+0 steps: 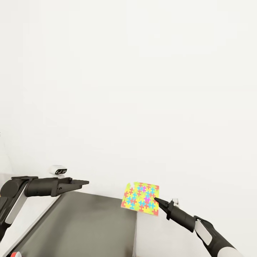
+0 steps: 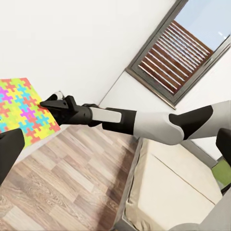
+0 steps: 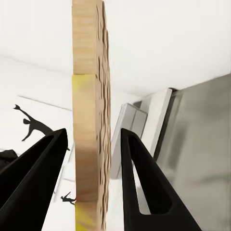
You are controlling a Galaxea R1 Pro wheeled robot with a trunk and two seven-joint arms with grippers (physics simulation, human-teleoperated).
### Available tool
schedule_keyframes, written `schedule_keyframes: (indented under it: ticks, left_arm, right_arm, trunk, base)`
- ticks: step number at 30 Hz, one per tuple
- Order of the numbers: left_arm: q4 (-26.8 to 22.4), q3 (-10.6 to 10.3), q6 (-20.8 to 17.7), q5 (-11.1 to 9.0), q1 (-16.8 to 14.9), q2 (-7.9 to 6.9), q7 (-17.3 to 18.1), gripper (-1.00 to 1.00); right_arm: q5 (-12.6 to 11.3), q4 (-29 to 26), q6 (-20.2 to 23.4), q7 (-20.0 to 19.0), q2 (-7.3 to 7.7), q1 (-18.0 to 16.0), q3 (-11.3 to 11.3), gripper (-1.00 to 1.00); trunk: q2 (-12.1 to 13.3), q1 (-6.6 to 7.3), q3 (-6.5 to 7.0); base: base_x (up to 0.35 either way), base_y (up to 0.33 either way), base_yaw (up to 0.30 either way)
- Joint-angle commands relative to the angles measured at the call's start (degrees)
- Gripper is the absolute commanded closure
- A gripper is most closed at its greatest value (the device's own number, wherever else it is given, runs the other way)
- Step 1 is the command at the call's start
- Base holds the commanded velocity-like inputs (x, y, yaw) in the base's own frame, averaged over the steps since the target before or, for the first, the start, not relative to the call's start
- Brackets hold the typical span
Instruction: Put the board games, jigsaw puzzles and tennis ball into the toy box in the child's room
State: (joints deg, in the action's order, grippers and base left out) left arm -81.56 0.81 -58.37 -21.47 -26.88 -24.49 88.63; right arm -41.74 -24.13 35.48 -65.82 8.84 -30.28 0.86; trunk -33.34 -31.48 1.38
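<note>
jigsaw puzzle | edge-on between right gripper jaws | held aloft

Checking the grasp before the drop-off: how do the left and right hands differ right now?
The right hand grips a colourful jigsaw puzzle by its edge; the left hand holds nothing. The right hand's fingers straddle the puzzle's wooden edge, while the left hand's are spread wide apart. The left hand hangs over the grey surface, the right beyond its edge. Both are black.

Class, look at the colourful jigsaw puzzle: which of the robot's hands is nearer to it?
Right. The right hand grips the jigsaw puzzle at its edge; the left hand points toward it from well off to the side.
</note>
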Motion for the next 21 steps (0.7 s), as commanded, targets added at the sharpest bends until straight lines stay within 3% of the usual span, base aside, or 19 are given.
schedule_keyframes:
  ticks: [1, 10, 21]
  left_arm:
    - [0.0, 0.0, -0.6, 0.0, 0.0, -0.02, 0.2, -1.00]
    - [0.0, 0.0, -0.6, 0.0, 0.0, -0.03, 0.1, -1.00]
    - [0.0, 0.0, -0.6, 0.0, 0.0, -0.10, 0.1, -1.00]
  right_arm:
    - [-0.3, 0.0, 0.4, -0.2, 0.12, 0.0, 0.1, 1.00]
    - [-0.4, 0.0, 0.3, -0.4, 0.35, 0.0, 0.1, 1.00]
    - [-0.4, 0.0, 0.3, -0.3, 0.39, 0.0, 0.1, 1.00]
  trunk:
    - [0.4, 0.21, 0.27]
    - [4.0, 2.18, 2.73]
    - [8.4, 4.60, 4.98]
  base:
    - [0.000, 0.000, 0.000]
    - [-0.004, 0.000, 0.004]
    - [-0.118, 0.000, 0.020]
